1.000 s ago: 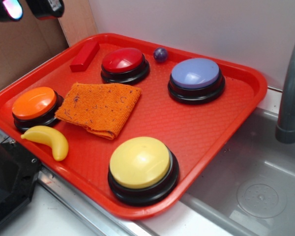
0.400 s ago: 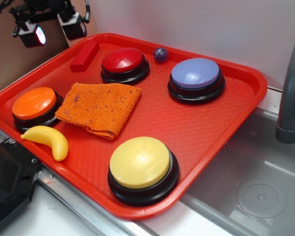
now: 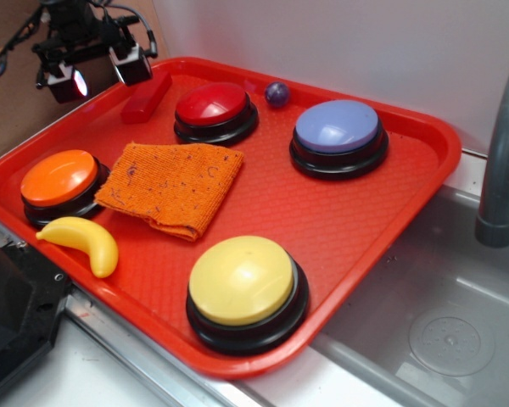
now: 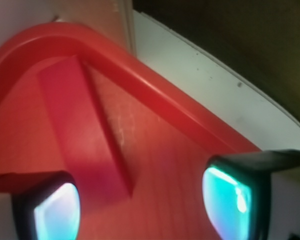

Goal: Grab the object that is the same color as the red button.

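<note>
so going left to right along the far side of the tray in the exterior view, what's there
end effector → red block → red button → small purple ball → purple button

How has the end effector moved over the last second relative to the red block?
Yes. The end effector has come down and rightward toward the red block, from the frame's top edge; the block stays put.

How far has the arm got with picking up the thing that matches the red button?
Done: the gripper is open above the red block, which lies near the tray rim beside the red button. In hand: lining up; in the wrist view the block sits between the fingers, untouched. Left: lowering, closing and lifting.
</note>
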### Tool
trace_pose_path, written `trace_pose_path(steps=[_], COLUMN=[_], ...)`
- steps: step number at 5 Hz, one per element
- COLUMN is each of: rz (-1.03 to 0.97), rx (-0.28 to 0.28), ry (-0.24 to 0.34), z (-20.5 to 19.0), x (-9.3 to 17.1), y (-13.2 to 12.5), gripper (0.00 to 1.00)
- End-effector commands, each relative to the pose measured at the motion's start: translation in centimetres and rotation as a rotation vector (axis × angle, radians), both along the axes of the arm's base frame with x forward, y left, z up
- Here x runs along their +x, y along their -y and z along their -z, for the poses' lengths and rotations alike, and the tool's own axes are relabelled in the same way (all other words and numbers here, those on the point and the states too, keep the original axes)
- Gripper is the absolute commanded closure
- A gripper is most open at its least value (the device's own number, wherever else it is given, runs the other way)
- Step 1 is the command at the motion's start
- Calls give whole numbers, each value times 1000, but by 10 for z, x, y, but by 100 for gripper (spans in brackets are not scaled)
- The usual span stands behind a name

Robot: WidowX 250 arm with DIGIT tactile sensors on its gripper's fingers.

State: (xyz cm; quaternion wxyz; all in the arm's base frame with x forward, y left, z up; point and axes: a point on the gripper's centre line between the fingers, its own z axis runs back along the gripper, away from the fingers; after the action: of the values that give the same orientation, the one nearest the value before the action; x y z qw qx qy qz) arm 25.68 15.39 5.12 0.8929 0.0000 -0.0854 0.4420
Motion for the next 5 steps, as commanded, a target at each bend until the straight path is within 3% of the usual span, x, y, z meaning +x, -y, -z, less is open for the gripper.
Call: trace_pose_path(steps=[1, 2, 4, 5], rz=[134, 145, 130, 125], rx=[-12, -57, -55, -74], ry=[79, 111, 61, 33], z=[19, 22, 29, 26], x=[25, 25, 26, 30], y=[4, 5, 7, 9], gripper=[0, 0, 100, 100])
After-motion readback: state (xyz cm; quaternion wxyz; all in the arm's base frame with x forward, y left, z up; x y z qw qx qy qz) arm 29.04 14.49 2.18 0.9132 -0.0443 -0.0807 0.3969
